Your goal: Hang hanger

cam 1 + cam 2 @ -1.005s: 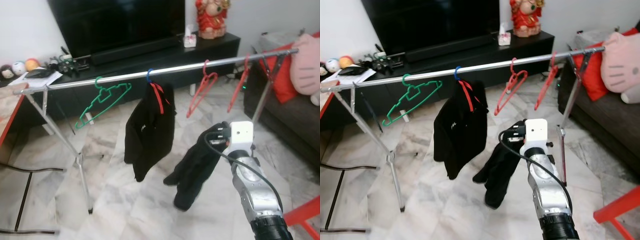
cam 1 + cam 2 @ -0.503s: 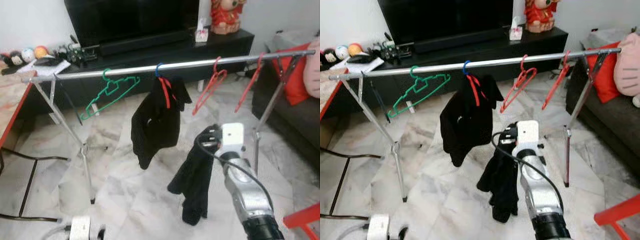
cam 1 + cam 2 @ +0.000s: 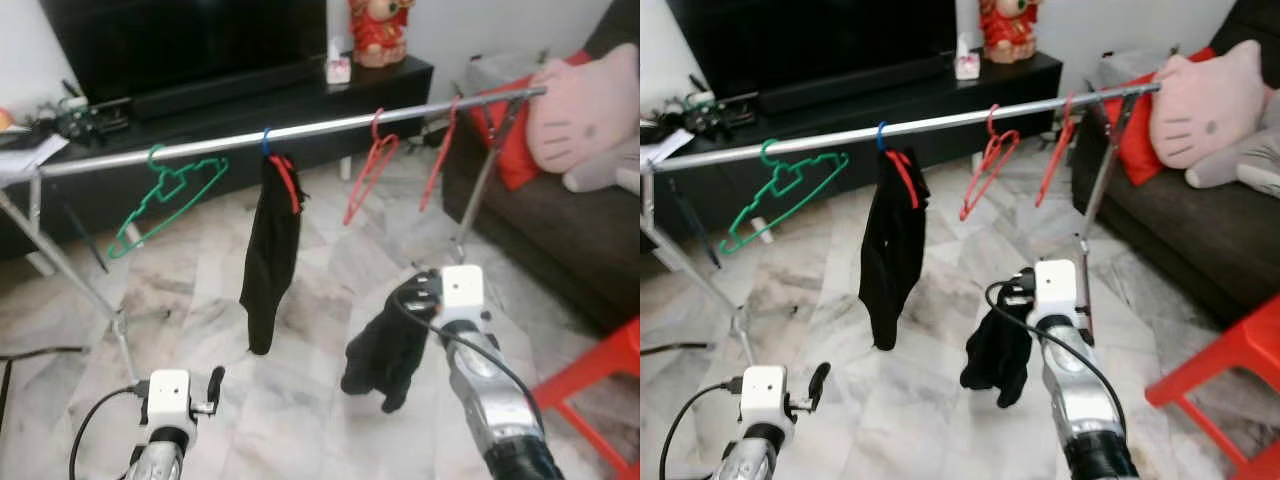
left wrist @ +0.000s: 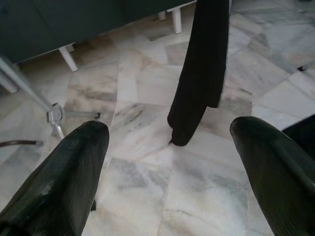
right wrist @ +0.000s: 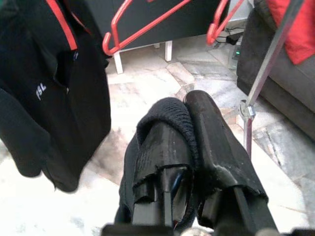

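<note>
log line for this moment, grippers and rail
right gripper shut on black garment | left gripper open, low | rail: black shirt hung

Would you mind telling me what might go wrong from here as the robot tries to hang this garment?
1. The right gripper pinches only a fold of the black garment; the rest dangles and could slip free.
2. The garment sits well below the rail, so the lift may snag the red hangers.
3. The left gripper is open and low, giving no support.
</note>
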### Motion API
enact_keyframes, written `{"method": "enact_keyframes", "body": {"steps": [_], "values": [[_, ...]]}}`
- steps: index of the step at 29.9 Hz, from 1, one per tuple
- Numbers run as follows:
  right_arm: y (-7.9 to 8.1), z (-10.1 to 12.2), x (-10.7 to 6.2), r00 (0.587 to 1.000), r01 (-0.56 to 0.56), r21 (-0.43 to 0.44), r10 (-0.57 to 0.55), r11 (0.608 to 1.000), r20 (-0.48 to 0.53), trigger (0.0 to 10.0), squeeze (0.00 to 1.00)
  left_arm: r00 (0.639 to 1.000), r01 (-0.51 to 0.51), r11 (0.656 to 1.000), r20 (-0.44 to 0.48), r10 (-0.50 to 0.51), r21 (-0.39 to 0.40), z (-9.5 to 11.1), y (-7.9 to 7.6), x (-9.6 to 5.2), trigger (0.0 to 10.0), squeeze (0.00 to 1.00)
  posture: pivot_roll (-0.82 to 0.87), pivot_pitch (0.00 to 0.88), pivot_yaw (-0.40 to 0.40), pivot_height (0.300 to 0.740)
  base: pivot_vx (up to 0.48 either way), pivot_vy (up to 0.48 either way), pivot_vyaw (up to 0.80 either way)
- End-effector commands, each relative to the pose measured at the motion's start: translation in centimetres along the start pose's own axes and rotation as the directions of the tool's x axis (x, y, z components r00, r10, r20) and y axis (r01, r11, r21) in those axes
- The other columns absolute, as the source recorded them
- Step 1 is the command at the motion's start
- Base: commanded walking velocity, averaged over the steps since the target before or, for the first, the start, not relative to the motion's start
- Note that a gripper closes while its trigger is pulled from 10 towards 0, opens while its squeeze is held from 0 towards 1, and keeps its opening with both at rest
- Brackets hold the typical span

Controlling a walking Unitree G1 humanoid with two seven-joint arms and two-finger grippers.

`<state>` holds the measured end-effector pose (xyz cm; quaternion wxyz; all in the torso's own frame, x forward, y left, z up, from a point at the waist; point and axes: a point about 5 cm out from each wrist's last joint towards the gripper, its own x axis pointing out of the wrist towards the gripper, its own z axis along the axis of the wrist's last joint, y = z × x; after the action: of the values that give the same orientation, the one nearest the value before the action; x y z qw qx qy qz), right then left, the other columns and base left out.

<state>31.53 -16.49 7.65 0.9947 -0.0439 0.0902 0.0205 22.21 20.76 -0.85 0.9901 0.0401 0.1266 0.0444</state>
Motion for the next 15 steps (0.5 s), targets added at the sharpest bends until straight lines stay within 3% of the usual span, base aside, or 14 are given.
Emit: {"method": "enact_keyframes", "body": {"steps": [1, 15], "values": [[-0.3, 0.1, 0.2, 1.000, 0.007, -0.010, -0.007, 1.000, 0.017, 10.0, 0.00, 1.000, 0.002, 1.000, 0.022, -0.002, 0.004, 0.9, 0.0, 0.2, 10.0, 0.00, -0.16, 0.000, 0.089, 0.732, 0.000, 0.000, -0.74], [-0.2, -0.5, 0.3, 1.000, 0.011, -0.013, -0.011, 1.000, 0.008, 10.0, 0.00, 0.989, 0.032, 0.999, 0.145, -0.031, -0.005, 4.7, -0.7, 0.7, 10.0, 0.00, -0.16, 0.000, 0.088, 0.732, 0.000, 0.000, -0.74]]}}
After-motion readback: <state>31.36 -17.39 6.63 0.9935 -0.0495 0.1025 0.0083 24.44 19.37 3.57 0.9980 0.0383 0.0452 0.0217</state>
